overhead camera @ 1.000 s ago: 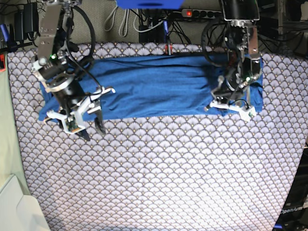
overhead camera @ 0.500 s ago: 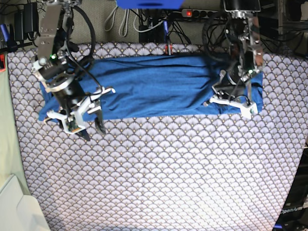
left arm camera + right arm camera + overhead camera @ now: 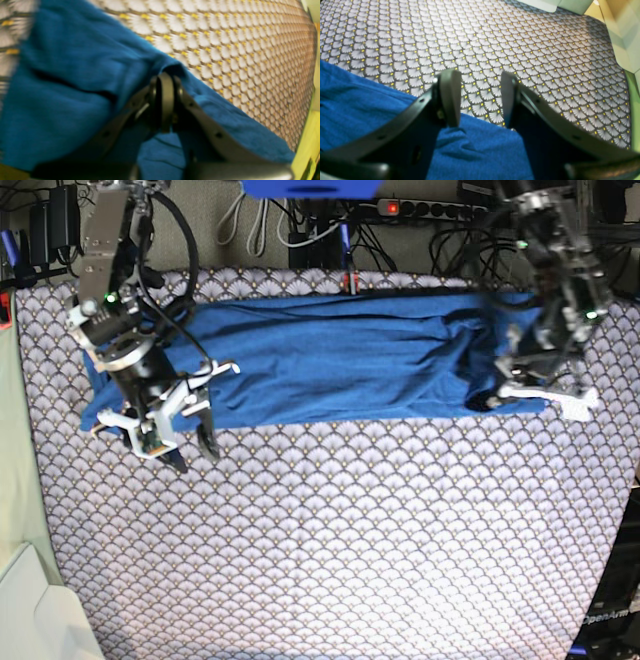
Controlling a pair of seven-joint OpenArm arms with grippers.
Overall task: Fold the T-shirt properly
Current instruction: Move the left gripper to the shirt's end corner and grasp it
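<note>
On the base view's left, the right hand [image 3: 180, 442] hangs over the worktop [image 3: 350, 550] near its left edge, just at the near hem of the T-shirt [image 3: 320, 360]. Its fingers [image 3: 450, 97] stand apart with a clear gap between them, and nothing is held in that gap; through it the wrist view shows the scale-patterned cloth of the worktop. The blue fabric lies below and behind the fingers, rumpled a little at the hem.

The T-shirt lies as a long flat band across the far half of the worktop, running from near the left edge toward the right edge, with soft creases along its length. The near half of the worktop carries only its patterned cloth. Beyond the far edge sit cables and a power strip [image 3: 420, 208].

On the base view's right, the left hand [image 3: 500, 395] is at the right end of the T-shirt, near the worktop's right edge. Its fingers [image 3: 163, 100] are pressed together on a fold of the blue fabric, which rises into a small peak at the fingertips and drapes away on both sides. The wrist picture there is blurred.
</note>
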